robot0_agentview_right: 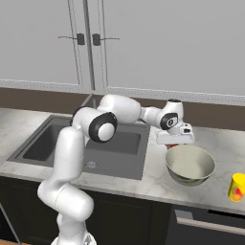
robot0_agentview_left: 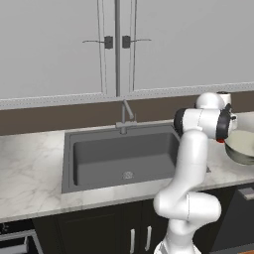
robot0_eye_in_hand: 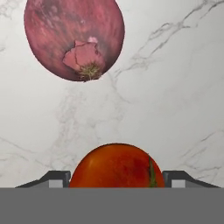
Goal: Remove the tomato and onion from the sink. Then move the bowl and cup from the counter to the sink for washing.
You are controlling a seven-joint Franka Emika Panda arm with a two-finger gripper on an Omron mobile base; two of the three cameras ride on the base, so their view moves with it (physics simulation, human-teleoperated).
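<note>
On counter (robot0_eye_in_hand: pixel 175 87): one tomato (robot0_eye_in_hand: pixel 116 166), one onion (robot0_eye_in_hand: pixel 74 37)

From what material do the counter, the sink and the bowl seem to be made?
Counter: looks like polished white marble, going by its grey veins.
Sink: matte dark grey, perhaps composite or coated metal; the drain looks metallic.
Bowl: probably glazed ceramic, smooth cream inside, greenish-grey outside.

sink (robot0_agentview_left: pixel 99 158) basin open and unobstructed, bowl (robot0_agentview_right: pixel 190 165) crowding the tool (robot0_agentview_right: pixel 174 142), onion (robot0_eye_in_hand: pixel 74 39) just beyond tomato (robot0_eye_in_hand: pixel 116 166)
</note>
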